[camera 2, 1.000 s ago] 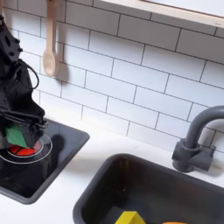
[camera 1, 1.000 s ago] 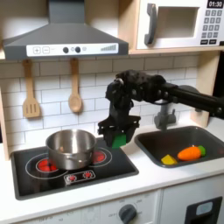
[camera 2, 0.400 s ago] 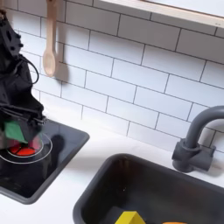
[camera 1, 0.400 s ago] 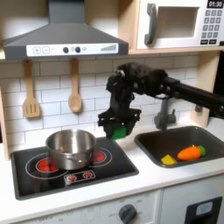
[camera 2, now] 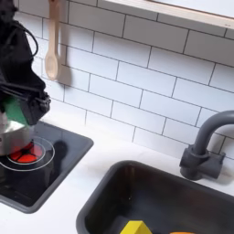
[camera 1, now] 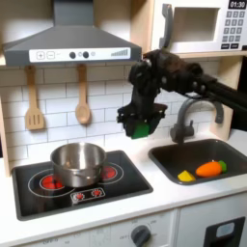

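Note:
My gripper (camera 1: 142, 124) hangs in the air above the right edge of the black stove (camera 1: 135, 179), shut on a small green object (camera 1: 143, 128). In the second exterior view the gripper (camera 2: 20, 107) is at the far left, with a sliver of the green object (camera 2: 8, 103) showing between dark fingers. A steel pot (camera 1: 77, 162) stands on the stove to the left of and below the gripper in the first exterior view. The sink (camera 1: 198, 154) lies to the gripper's right and lower, holding a yellow piece (camera 1: 184, 176) and an orange carrot (camera 1: 209, 168).
A grey faucet (camera 1: 183, 121) rises behind the sink, close to the arm in the first exterior view. Two wooden utensils (camera 1: 83, 101) hang on the tiled wall. A range hood (camera 1: 68, 43) and a microwave (camera 1: 198, 24) sit overhead. A red burner (camera 2: 23, 157) glows below the gripper.
The gripper has risen and shifted to the first exterior view's right, away from the pot and toward the sink, carrying the green object with it.

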Tool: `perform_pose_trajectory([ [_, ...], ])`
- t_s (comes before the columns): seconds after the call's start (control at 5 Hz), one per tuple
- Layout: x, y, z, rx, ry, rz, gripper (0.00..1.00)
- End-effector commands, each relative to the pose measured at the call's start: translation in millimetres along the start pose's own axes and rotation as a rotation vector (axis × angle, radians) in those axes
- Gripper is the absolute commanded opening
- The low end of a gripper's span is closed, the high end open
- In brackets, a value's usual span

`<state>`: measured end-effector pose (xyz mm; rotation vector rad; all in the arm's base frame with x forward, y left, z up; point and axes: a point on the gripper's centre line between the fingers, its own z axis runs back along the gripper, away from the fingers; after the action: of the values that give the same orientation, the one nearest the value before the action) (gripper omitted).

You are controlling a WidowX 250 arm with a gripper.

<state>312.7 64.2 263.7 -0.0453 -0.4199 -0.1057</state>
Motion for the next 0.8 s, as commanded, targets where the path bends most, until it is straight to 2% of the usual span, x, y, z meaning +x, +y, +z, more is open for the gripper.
perform_pose_trajectory([
  [0.0, -2.2, -33.5, 23.1, -0.080, -0.032, -0.059, 0.00],
  [0.2, -7.1, -49.6, 25.7, -0.111, -0.032, -0.096, 0.00],
  [0.4, -10.3, -63.5, 22.2, -0.153, -0.031, -0.122, 0.00],
  [0.6, -15.6, -79.3, 6.8, -0.170, -0.004, -0.157, 0.00],
])
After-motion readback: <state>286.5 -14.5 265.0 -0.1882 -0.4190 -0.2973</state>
